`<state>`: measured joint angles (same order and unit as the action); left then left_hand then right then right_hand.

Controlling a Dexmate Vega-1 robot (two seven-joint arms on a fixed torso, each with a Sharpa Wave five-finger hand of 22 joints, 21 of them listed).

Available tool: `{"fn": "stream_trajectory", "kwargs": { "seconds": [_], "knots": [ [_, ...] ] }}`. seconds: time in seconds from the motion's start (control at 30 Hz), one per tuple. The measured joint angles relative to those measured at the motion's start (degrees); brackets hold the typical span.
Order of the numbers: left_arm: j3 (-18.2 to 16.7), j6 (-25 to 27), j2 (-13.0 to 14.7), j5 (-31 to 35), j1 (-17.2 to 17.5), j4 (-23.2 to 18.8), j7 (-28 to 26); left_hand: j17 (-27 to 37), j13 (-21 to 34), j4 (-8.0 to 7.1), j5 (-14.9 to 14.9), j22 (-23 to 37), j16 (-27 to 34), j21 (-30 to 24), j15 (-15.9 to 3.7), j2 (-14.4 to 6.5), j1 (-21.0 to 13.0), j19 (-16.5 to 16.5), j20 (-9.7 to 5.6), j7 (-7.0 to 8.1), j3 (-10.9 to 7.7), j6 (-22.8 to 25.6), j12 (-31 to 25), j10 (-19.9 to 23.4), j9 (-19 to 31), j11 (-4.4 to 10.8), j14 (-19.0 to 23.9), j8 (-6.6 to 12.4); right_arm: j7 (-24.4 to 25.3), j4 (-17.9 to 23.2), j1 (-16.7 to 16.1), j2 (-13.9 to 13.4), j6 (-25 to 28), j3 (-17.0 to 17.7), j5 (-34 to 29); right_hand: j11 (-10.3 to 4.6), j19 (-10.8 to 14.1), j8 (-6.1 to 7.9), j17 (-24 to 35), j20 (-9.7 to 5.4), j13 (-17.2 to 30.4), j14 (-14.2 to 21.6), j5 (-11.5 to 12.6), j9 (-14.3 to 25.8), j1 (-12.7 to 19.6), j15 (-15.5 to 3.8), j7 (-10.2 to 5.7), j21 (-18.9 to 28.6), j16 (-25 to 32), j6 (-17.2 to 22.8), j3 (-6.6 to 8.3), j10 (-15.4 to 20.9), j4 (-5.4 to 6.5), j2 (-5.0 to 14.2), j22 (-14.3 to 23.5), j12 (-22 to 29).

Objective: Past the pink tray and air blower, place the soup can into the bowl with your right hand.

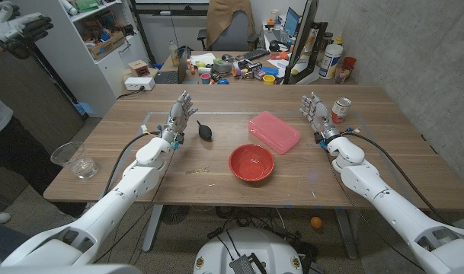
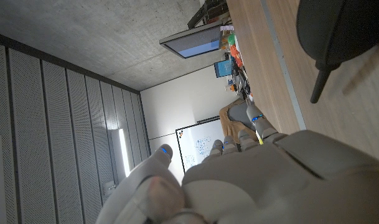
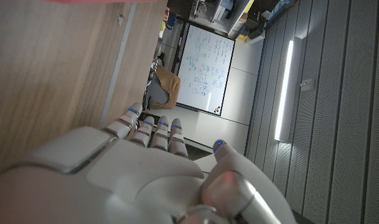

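Waiting with fingers spread and holding nothing, the right hand stands just beside the soup can, seemingly lined up for a grasp. That can sits upright near the table's far right edge, well apart from the red bowl. Between them lies the pink tray. The left hand, equally empty, idles by the black air blower.

I see the soup can standing upright near the table's far right edge, red and white with a pale top. The red bowl sits open and empty toward the near middle of the table. Between them, just beyond the bowl, lies the flat pink tray, set at an angle. The black air blower lies left of the tray, well apart from the can.
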<state>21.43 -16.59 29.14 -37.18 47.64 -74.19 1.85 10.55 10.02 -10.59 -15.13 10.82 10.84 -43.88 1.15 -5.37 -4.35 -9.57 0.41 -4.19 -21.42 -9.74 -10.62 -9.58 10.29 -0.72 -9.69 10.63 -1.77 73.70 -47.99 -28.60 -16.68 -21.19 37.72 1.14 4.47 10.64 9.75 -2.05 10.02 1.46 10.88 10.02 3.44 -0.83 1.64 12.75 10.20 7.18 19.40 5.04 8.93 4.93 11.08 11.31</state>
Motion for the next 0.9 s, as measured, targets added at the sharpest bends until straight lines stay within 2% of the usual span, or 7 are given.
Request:
{"fn": "stream_trajectory", "kwargs": {
  "seconds": [0.9],
  "knots": [
    [0.58,0.57,-0.27,0.54,-0.51,-0.13,0.13,-0.16,-0.01,0.07,-0.45,-0.02,0.0,0.0,0.0,0.0,0.0,0.01,0.0,0.01,-0.41,0.01,-0.01,0.01,-0.02,0.0,0.0,0.0,-0.51,-0.85,-0.16,0.48,-0.7,0.28,0.64,-0.01,-0.01,0.0,-0.01,0.0,-0.01,0.19,0.17,-0.02,0.0,-0.2,0.0,0.0,0.0,-0.01,0.0,-0.01,0.0,-0.01,0.26,0.0]
  ]
}}
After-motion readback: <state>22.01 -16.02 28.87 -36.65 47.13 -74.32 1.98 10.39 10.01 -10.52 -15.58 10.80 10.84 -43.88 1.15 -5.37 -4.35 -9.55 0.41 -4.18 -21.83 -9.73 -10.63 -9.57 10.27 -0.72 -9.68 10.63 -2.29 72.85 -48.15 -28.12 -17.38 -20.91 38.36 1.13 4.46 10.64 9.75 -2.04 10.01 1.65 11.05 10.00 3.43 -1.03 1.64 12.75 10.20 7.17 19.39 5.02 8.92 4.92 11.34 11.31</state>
